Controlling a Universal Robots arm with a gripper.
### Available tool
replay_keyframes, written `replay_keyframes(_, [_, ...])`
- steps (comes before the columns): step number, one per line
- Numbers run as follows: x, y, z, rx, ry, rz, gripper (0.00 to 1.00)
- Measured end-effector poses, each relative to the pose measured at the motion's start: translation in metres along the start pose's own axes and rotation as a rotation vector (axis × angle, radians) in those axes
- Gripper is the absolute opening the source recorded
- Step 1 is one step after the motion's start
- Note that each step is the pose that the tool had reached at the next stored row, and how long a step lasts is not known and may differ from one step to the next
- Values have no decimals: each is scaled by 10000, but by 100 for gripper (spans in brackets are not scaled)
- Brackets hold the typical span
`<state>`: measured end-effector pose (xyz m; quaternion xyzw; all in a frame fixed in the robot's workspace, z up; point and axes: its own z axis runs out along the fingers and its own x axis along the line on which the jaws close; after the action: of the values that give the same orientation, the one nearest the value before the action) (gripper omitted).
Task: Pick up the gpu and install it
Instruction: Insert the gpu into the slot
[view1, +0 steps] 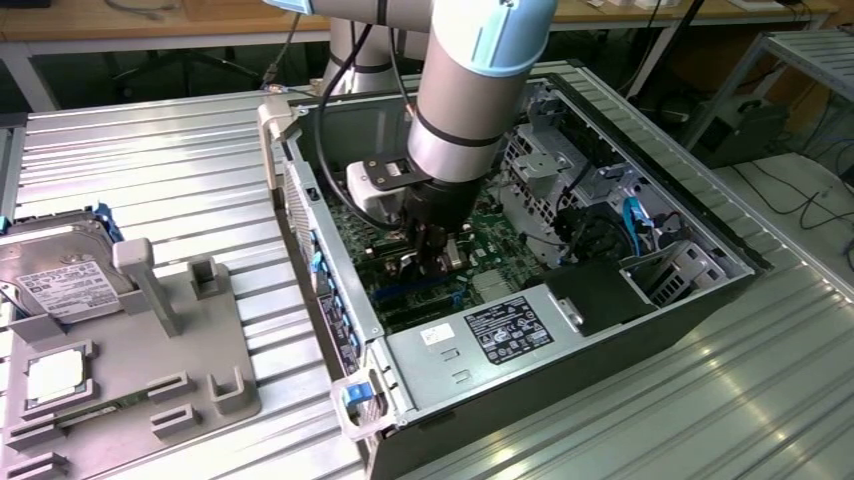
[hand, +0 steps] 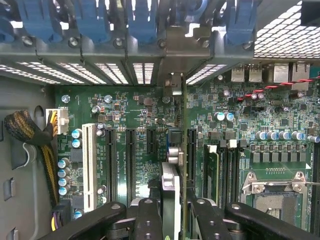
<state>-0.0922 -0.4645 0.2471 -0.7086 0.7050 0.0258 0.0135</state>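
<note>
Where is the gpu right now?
The gpu stands edge-on between the gripper fingers, inside the open computer case, just above the green motherboard slots.

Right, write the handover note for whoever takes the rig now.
Gripper: fingers shut on the gpu, which it holds edge-on.
Position: arm is down inside the open computer case, with the gpu just above the motherboard among the black expansion slots.
Done: gpu picked up and brought into the case.
Left: the card does not look seated in a slot yet.
</note>
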Motion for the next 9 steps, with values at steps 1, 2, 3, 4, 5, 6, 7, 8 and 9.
replay_keyframes(1, [0,-2,1,-2,1,-24,28])
replay_keyframes(2, [0,-2,1,-4,2,-48,28])
replay_keyframes(3, [0,-3,1,-5,2,-57,28])
replay_keyframes(4, [0,-3,2,-5,2,-62,28])
replay_keyframes(5, [0,-3,3,-5,1,-66,28])
replay_keyframes(6, [0,-3,4,-5,1,-68,28])
replay_keyframes(7, [0,-3,5,-6,1,-69,28])
replay_keyframes(8, [0,-3,7,-6,2,-70,28])
replay_keyframes(9, [0,-4,10,-5,0,-70,28])
